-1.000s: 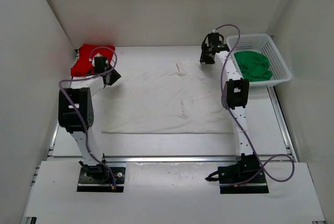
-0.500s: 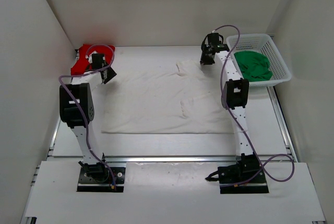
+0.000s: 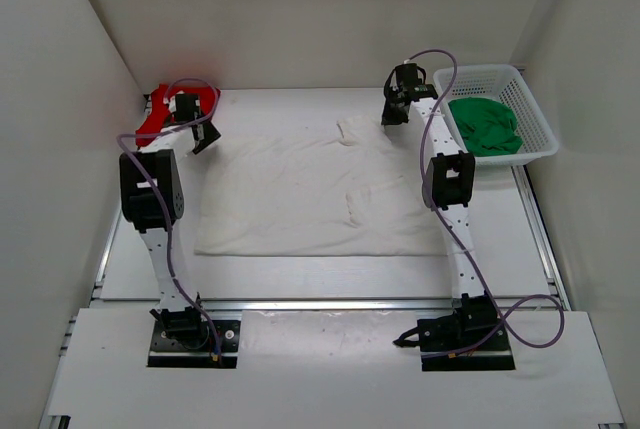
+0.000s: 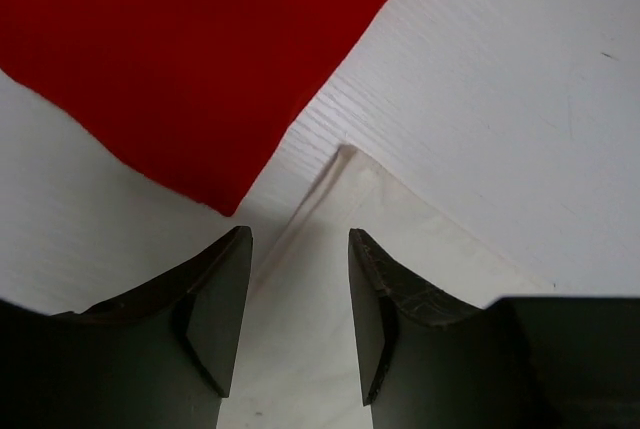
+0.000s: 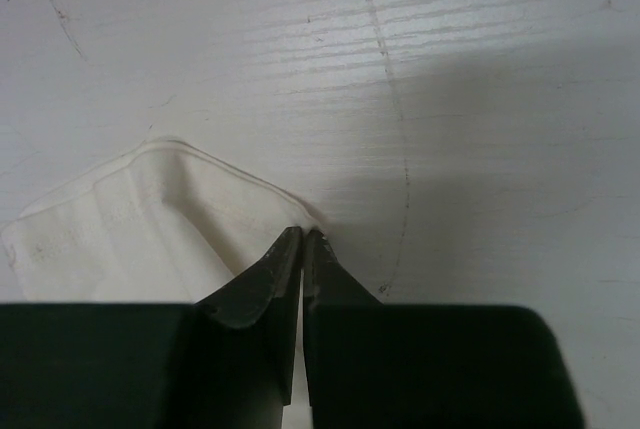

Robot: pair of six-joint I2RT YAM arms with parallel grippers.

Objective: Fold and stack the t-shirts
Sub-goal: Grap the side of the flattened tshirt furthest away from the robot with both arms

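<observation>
Right gripper (image 5: 303, 239) is pinched shut at the far right corner of the white t-shirt (image 3: 300, 189), its two fingertips pressed flat together right where the hemmed edge meets the table (image 3: 280, 104), with the cloth rising slightly toward the tips. Left gripper (image 4: 300, 249) stands open above the shirt's far left corner, a clear gap between its dark fingers (image 4: 215, 299), and nothing is held; the pointed corner of white cloth lies just ahead of that gap. The white t-shirt is spread flat across the middle of the table between the two arms, with a few wrinkles near its centre. The red t-shirt (image 3: 152, 121) lies folded in the far left corner of the table, close beside the left gripper and near the white cloth's corner. The green t-shirt (image 3: 485, 127) sits crumpled inside the white mesh basket (image 3: 520, 79) at the far right, just beside the right arm.
</observation>
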